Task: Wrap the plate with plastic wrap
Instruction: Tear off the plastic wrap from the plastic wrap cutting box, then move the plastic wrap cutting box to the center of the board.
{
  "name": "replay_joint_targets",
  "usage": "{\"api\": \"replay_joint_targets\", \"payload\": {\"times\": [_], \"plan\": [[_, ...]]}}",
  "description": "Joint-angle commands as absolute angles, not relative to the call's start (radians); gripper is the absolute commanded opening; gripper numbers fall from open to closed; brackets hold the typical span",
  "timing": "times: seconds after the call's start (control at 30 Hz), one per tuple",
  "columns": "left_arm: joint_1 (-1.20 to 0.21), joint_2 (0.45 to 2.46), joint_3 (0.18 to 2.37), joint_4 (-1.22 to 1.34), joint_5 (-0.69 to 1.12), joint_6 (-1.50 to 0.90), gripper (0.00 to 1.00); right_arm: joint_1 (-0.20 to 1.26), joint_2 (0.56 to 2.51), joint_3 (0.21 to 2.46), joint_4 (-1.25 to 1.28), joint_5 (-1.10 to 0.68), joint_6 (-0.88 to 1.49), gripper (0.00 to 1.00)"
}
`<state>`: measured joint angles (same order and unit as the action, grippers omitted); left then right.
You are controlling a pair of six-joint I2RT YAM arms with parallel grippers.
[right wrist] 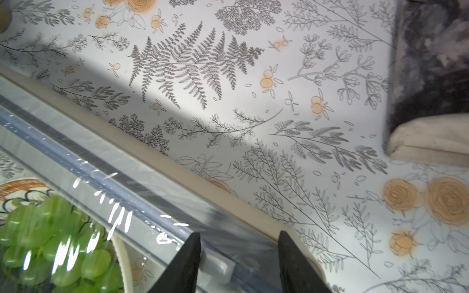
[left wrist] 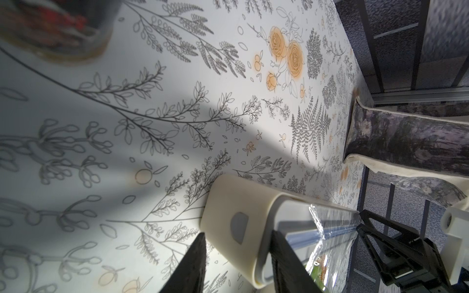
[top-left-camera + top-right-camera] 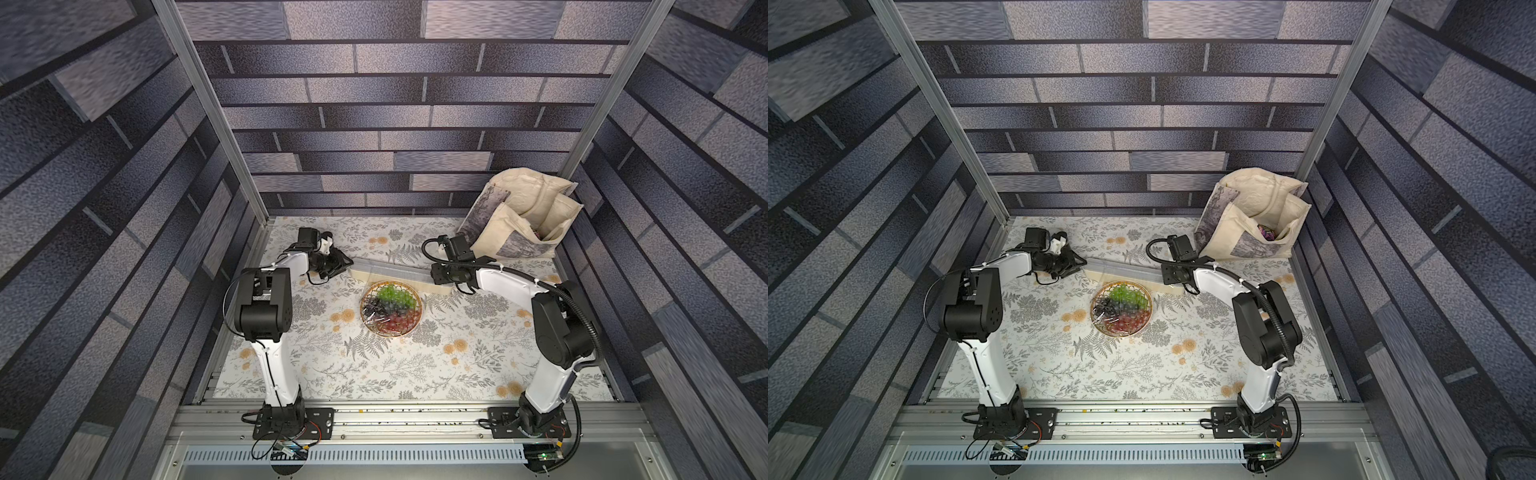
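Beyond the far rim of the round, shallow, tan wicker-look plate (image 3: 418,311) of green, black and red grapes lay a long, narrow cream dispenser box with a grey slotted top (image 3: 395,270), just beside that rim. Far-left of the plate, the left gripper (image 2: 237,234) had its jaws clamped across the box's rounded end cap. Thin, clear, crinkly plastic wrap (image 1: 119,218) ran from the box toward the plate and glinted over the grapes in both top views; it appeared uncut. Far-right of the plate, the right gripper (image 1: 239,234) was part open over the opposite end, with a small pale grey block (image 1: 215,269), possibly a cutter slide, between its fingers. Farther right of the plate stood a beige cloth bag with dark printed panels (image 3: 528,216). The step judged in hand was steadying the box with the film drawn. Done well, both ends would stay level and move together, keeping the sheet taut and the plate undisturbed. No brand or lettering was legible: the end cap bore only a plain grey half-round mark (image 2: 238,228).
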<state>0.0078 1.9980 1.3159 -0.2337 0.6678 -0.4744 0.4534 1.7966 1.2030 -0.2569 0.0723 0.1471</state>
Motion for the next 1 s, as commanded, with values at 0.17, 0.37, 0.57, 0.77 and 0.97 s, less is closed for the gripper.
{"api": "replay_joint_targets", "payload": {"times": [0.17,0.37,0.57,0.77,0.97], "plan": [[0.006,2.032,1.301,-0.352,0.48,-0.463,0.47,0.367,1.739,1.122,-0.366,0.178,0.148,0.54],[0.015,1.92,1.274,-0.329,0.497,-0.473,0.55,0.35,1.643,1.127,-0.347,0.096,0.179,0.72],[0.033,1.793,1.167,-0.29,0.578,-0.492,0.61,0.345,1.543,1.03,-0.316,-0.14,0.271,0.93],[-0.012,1.814,1.057,-0.085,0.762,-0.61,0.58,0.346,1.491,0.816,-0.081,-0.39,0.517,0.95],[-0.086,1.923,1.144,-0.006,0.797,-0.672,0.57,0.346,1.565,0.794,0.098,-0.472,0.62,0.94]]}}
